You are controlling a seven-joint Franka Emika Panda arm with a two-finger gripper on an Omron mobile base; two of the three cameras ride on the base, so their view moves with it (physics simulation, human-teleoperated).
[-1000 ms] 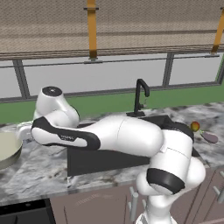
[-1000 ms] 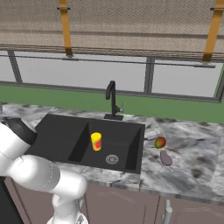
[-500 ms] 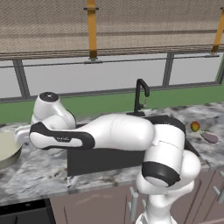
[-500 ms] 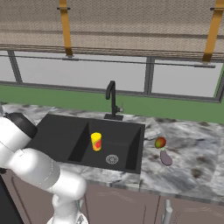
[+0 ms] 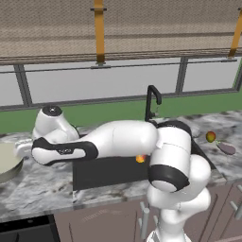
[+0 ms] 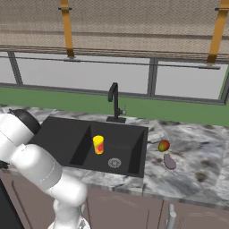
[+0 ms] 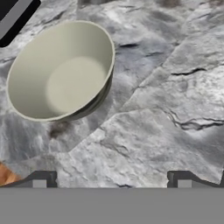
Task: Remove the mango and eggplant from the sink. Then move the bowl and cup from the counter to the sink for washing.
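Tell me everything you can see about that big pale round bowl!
The wide, pale greenish-beige bowl looks smooth, like glazed ceramic, with a thin rim and a darker shaded outside. It is empty and stands upright on the grey-white marbled stone counter, touching nothing else. In the left base view its edge shows at the far left of the counter, away from the dark sink. In the hand view it lies ahead of the open gripper, off to one side, with bare counter between them.

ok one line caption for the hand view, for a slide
Open gripper over the marble counter, the empty bowl ahead.
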